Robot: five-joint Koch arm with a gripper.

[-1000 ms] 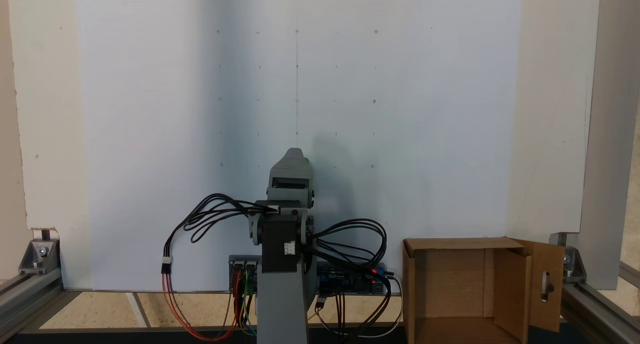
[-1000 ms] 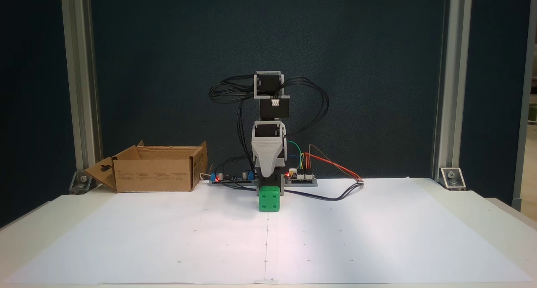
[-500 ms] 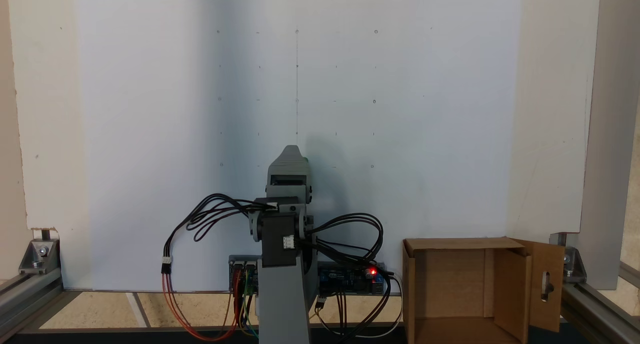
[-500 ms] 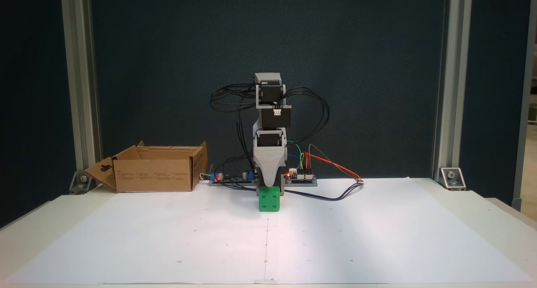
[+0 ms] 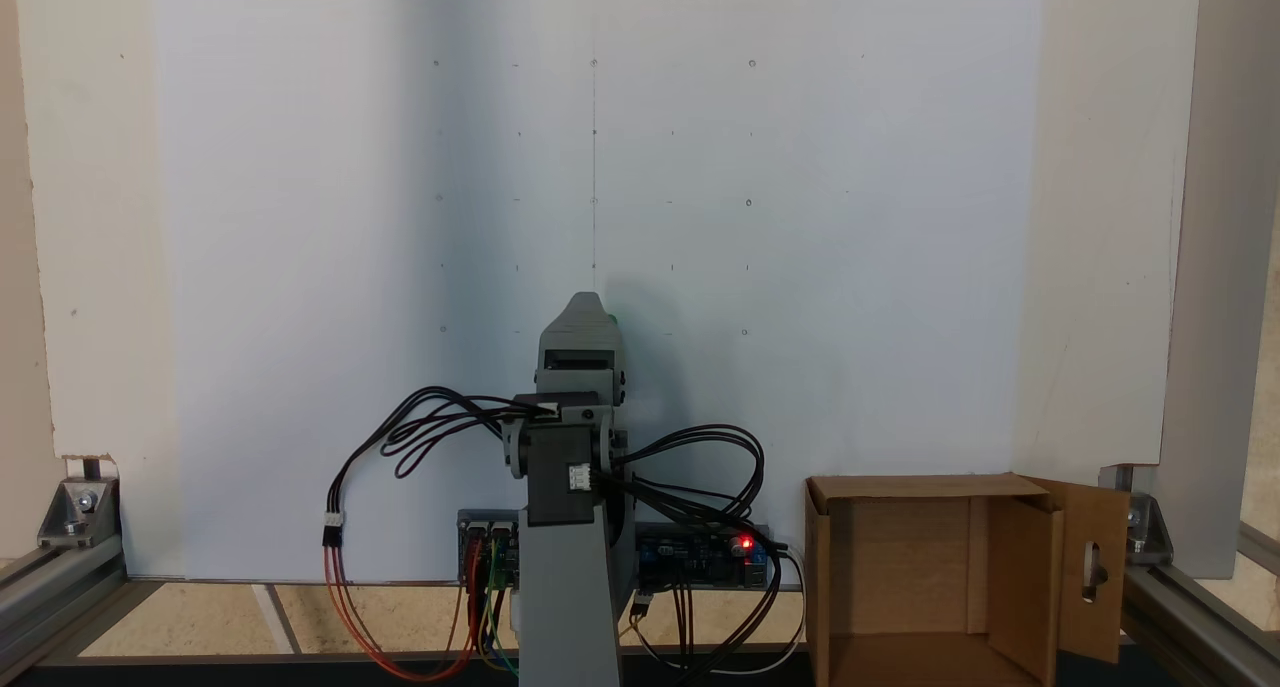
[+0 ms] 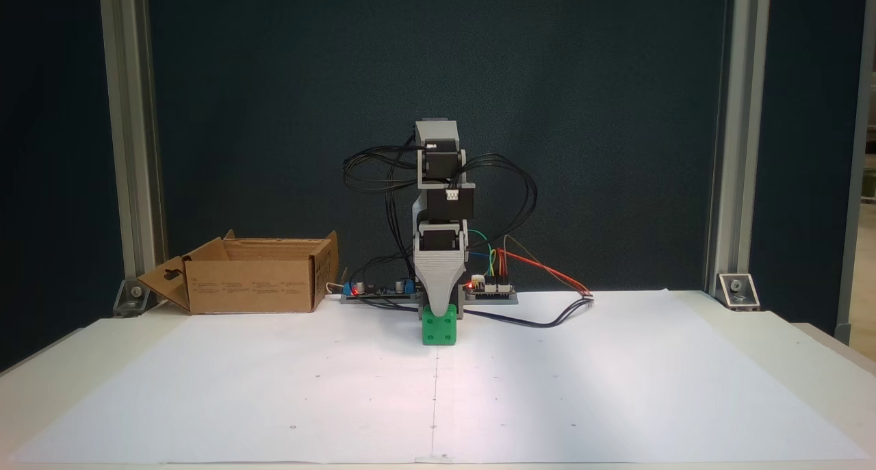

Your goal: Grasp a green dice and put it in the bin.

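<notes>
The green dice (image 6: pixel 439 328) rests on the white paper just in front of the arm's base; a thin green sliver of the dice (image 5: pixel 611 319) peeks out beside the grey jaw. My gripper (image 6: pixel 439 308) points straight down, its grey tip overlapping the top of the dice. From behind, the gripper (image 5: pixel 586 303) covers nearly all of the dice. The jaws line up one behind the other, so their spacing is hidden. The bin (image 6: pixel 250 293), a brown cardboard box with open flaps, stands left of the base, and the bin (image 5: pixel 910 557) lies at the lower right in the other fixed view.
Circuit boards (image 6: pixel 489 289) and loose cables (image 6: pixel 547 319) lie around the base. Aluminium frame posts (image 6: pixel 725 141) stand at the table's sides. A wide white paper sheet (image 6: pixel 616 388) covers the table in front of the arm.
The arm has leaned forward and lowered. The gripper tip, which hung just above the dice, now overlaps its top. The dice has not moved.
</notes>
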